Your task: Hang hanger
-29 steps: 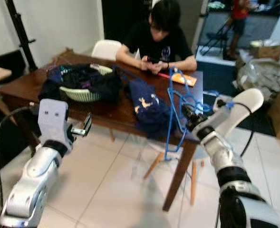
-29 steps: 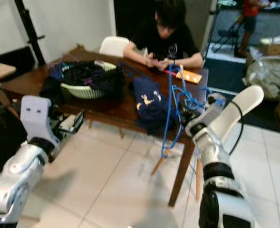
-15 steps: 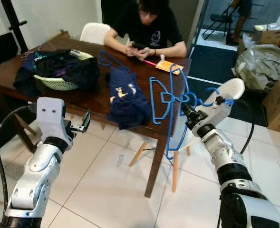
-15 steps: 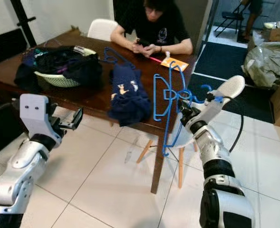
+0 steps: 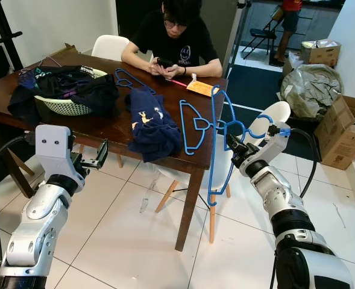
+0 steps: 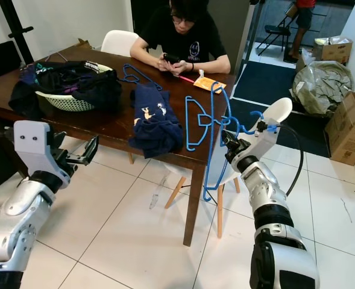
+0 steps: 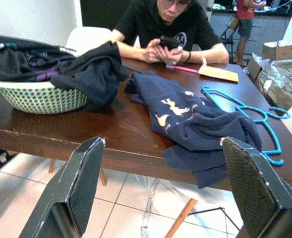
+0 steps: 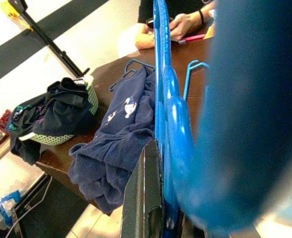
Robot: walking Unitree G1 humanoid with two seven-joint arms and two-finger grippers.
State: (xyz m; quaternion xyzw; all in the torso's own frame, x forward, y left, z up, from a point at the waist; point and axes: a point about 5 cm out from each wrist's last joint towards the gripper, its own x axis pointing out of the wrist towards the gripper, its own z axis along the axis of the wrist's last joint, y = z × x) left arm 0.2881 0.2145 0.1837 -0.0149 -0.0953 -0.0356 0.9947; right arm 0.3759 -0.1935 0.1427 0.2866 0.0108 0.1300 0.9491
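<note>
The right pincer [image 5: 232,144] is clamped on a bright blue plastic hanger [image 5: 214,141], holding it upright off the corner of the dark wooden worktop [image 5: 114,129]. The left pincer [image 5: 100,158], fingers apart, hovers by the worktop's near edge. A crumpled navy garment [image 5: 148,123] lies there; a person in black [image 5: 170,42] sits opposite.

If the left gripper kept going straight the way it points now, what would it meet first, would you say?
Probably the navy garment draped over the near edge of the wooden table. The open left gripper frames it between its fingers, though how far off it lies is unclear.
</note>
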